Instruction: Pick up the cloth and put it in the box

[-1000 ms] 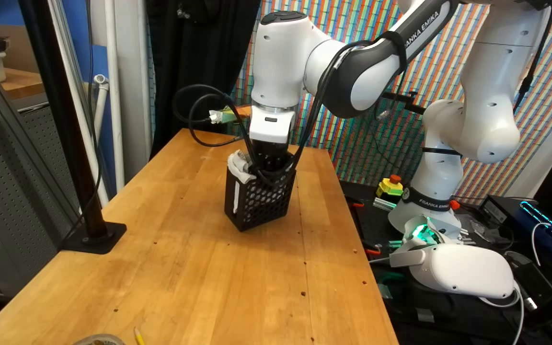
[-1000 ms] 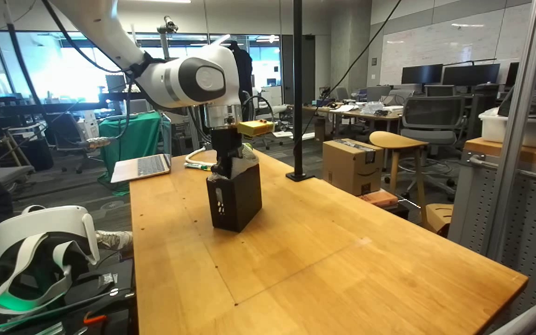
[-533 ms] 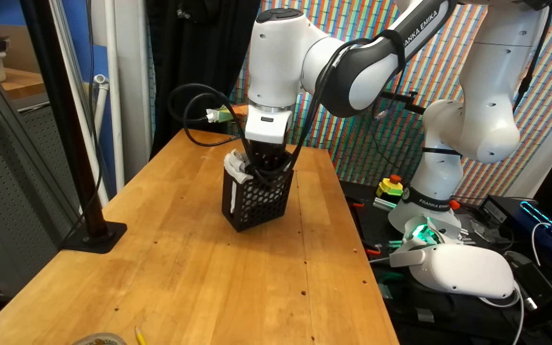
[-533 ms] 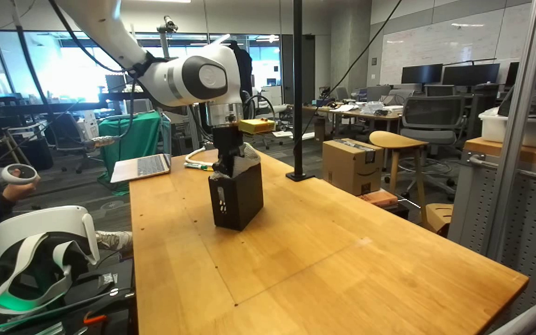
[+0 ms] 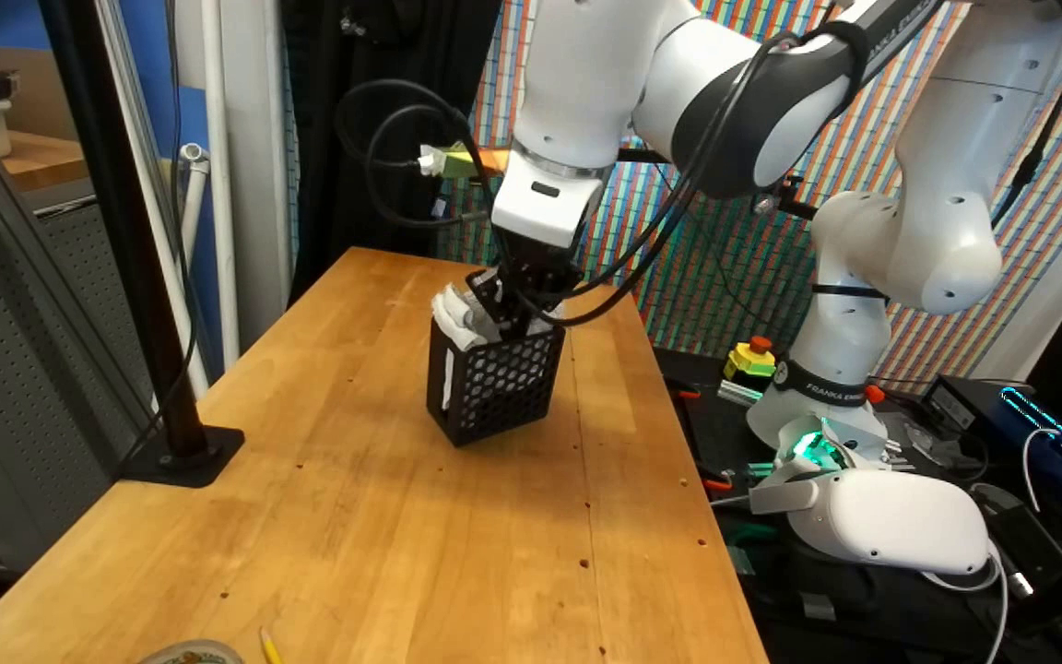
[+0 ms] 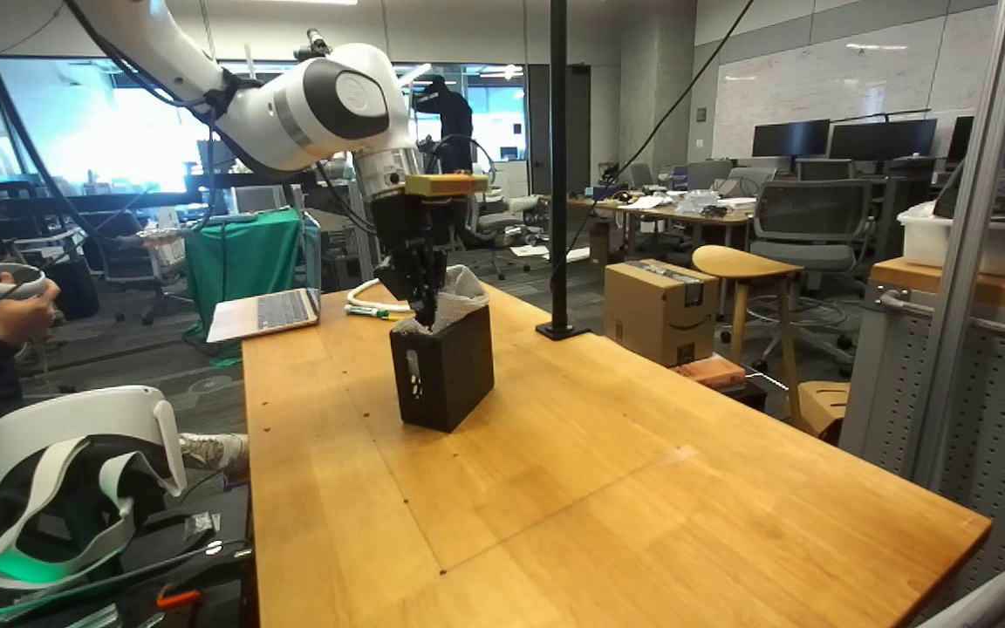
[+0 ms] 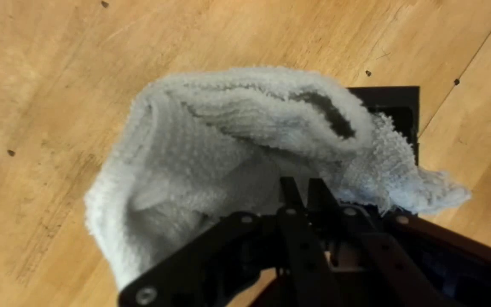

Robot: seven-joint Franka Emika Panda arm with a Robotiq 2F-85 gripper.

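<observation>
A light grey-white towelling cloth (image 5: 462,318) lies bunched in the black box, with folds over its rim; it shows in both exterior views (image 6: 465,290) and fills much of the wrist view (image 7: 177,140). The box (image 5: 505,387), perforated on one side, stands upright on the table and also shows in an exterior view (image 6: 443,375); in the wrist view a dark corner (image 7: 384,96) of it shows. My gripper (image 7: 301,179) is tilted, its fingertips at the cloth in the box mouth. A narrow gap shows between the fingers, with cloth visible behind it and nothing evidently held.
The wooden table (image 5: 383,516) carries a black post base (image 5: 182,458), a pencil (image 5: 268,647) and a round item (image 5: 192,654) at its edge. A laptop (image 6: 267,314) and a white looped cable (image 6: 372,301) are at the far end. A headset (image 5: 890,521) sits beside the table.
The arm has risen and tilted, drawing the gripper partly up out of the box. The box shifted slightly, then stayed. The cloth stays in it. A person's hand with a controller has appeared.
</observation>
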